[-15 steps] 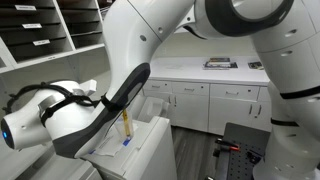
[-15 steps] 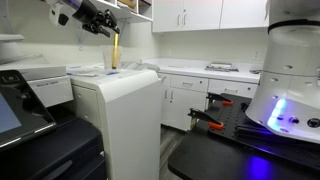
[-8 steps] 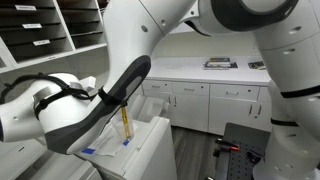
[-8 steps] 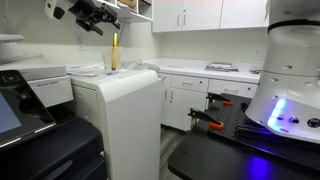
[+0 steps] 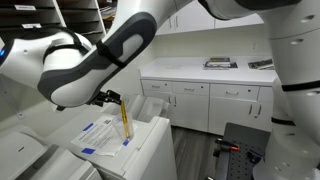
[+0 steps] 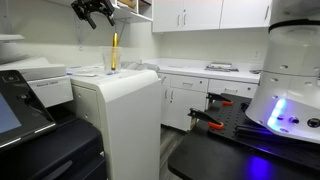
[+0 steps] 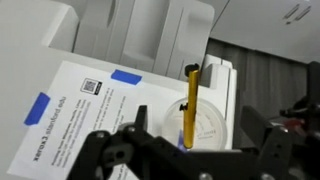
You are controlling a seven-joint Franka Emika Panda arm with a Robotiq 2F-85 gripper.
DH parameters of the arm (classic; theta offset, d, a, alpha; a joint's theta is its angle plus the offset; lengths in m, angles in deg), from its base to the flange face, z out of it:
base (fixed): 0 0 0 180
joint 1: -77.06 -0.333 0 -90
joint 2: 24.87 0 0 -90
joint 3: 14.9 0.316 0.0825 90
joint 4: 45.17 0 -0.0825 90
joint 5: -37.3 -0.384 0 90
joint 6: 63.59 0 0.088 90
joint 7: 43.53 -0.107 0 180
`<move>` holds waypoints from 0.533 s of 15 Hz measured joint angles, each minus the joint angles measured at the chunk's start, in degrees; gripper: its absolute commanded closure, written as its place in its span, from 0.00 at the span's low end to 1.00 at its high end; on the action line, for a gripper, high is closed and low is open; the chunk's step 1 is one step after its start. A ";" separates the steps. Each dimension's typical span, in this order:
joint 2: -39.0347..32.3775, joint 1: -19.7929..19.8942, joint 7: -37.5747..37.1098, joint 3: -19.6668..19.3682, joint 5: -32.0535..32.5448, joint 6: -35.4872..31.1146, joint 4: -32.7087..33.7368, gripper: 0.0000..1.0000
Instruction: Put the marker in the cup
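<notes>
The yellow-orange marker (image 5: 124, 121) (image 6: 114, 50) stands upright in the clear cup (image 7: 208, 127), which rests on a white machine top. In the wrist view the marker (image 7: 191, 104) rises from the cup's inside. In an exterior view the cup (image 5: 127, 137) is only a faint outline. My gripper (image 5: 108, 98) (image 6: 95, 10) (image 7: 197, 119) hangs above the marker's tip, open, with nothing between its fingers. It touches neither the marker nor the cup.
A printed paper sheet (image 7: 92, 112) with blue tape pieces (image 7: 127, 77) lies next to the cup. The white machine top (image 6: 120, 85) drops off at its edges. A black printer (image 6: 25, 110) stands in front; cabinets and a counter (image 5: 205, 72) stand behind.
The gripper has opened, let go of the marker and risen away from it. The marker stays standing in the cup.
</notes>
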 measured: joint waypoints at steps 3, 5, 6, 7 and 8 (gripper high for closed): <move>2.42 2.55 3.94 -0.14 -8.88 -5.48 -1.03 0.00; 3.44 3.19 5.73 -0.40 -13.28 -7.14 -1.73 0.00; 3.82 3.29 6.22 -0.52 -14.85 -7.51 -2.06 0.00; 4.08 3.31 6.30 -0.58 -16.04 -7.66 -2.31 0.00; 4.28 3.31 6.30 -0.61 -16.86 -7.81 -2.54 0.00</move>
